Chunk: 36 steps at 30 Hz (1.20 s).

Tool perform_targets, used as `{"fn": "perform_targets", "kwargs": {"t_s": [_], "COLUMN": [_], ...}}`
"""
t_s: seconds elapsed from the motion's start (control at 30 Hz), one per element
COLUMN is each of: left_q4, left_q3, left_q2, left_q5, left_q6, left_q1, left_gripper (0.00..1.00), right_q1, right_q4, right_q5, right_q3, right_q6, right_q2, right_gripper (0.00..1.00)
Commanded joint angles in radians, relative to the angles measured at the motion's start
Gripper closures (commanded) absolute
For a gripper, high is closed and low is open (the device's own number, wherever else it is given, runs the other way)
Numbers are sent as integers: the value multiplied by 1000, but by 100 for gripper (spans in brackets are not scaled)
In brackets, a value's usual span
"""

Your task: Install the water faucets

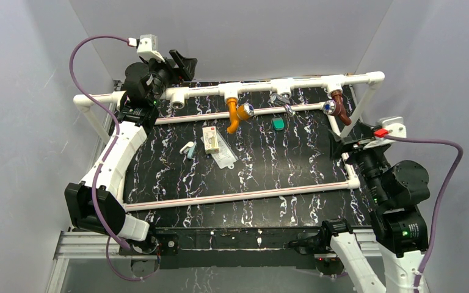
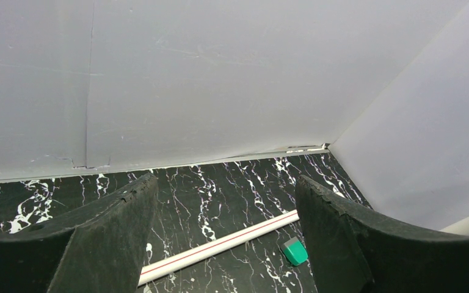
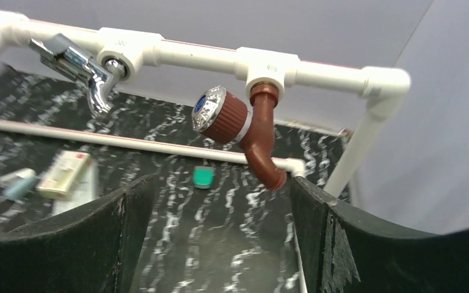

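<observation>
Orange first: finding the orange faucet (image 1: 238,113) hanging from a tee on the back pipe (image 1: 256,86), and the reddish-brown faucet (image 3: 251,131) hanging from the tee nearest the right corner. Judging both as seated, perhaps wanting tightening. Counting 2 coloured faucets, 1 chrome tap (image 3: 84,68) between them, 4 tees, 1 empty tee (image 1: 177,96) at the left, 1 green block (image 1: 278,124). Finding left gripper (image 2: 226,186) and right gripper (image 3: 220,186) gaping wide, gripping nothing.
</observation>
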Motion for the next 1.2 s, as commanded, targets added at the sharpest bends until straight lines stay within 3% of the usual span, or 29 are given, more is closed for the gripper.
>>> {"fn": "perform_targets", "kwargs": {"t_s": [0.0, 0.13, 0.33, 0.73, 0.97, 1.17], "left_q4": [-339, -338, -339, -339, -340, -339], "left_q3": [-141, -139, -141, -141, -139, -137], "left_q2": [129, 130, 129, 129, 131, 135], "left_q5": [-2, 0, 2, -4, -3, 0], "left_q6": [8, 8, 8, 9, 9, 9], "left_q1": [7, 8, 8, 7, 7, 8], "left_gripper": [21, 21, 21, 21, 21, 21], "right_q1": [2, 2, 2, 2, 2, 2], "right_q4": [109, 210, 285, 482, 557, 568], "right_q5": [-53, -88, -73, -4, 26, 38], "right_q3": [-25, -104, -162, -219, -237, -232], "right_q6": [-426, -653, -865, -937, -885, -826], "right_q2": [-8, -30, 8, 117, 162, 193], "right_gripper": [13, 12, 11, 17, 30, 54]}}
